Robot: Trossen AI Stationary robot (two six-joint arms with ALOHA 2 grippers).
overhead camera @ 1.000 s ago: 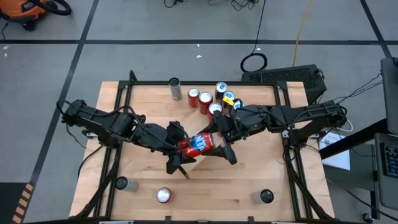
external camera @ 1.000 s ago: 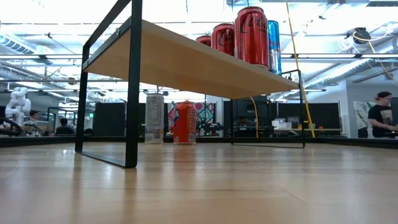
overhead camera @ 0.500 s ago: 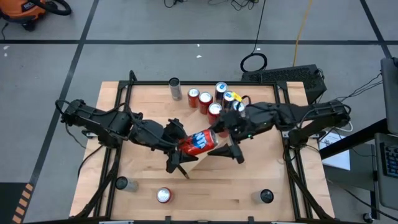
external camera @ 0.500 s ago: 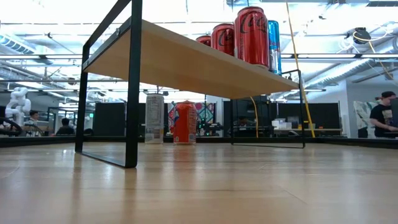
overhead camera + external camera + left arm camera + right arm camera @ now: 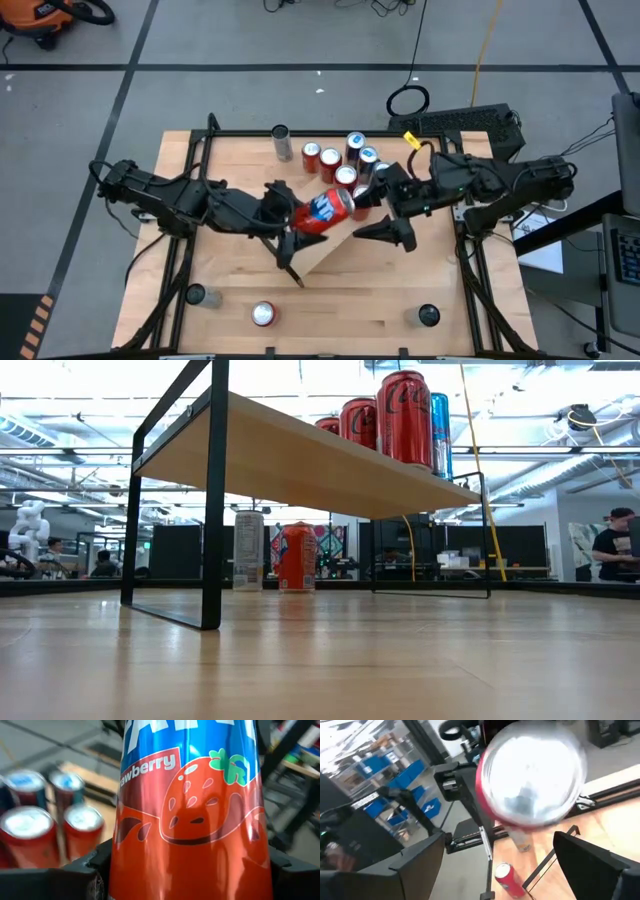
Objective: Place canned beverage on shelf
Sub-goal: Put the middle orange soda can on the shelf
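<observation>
My left gripper (image 5: 290, 218) grips a glossy red-and-blue strawberry can (image 5: 323, 211), tilted on its side above the middle of the shelf (image 5: 320, 253), a flat pale-wood board on thin black brackets. My right gripper (image 5: 385, 215) sits just right of the can, fingers spread and off it. Smooth red and blue cans (image 5: 340, 160) cluster on the shelf's far part. The table (image 5: 420, 280) is pale wood too; grey floor lies beyond. Loose cans (image 5: 263, 314) stand along the near edge.
</observation>
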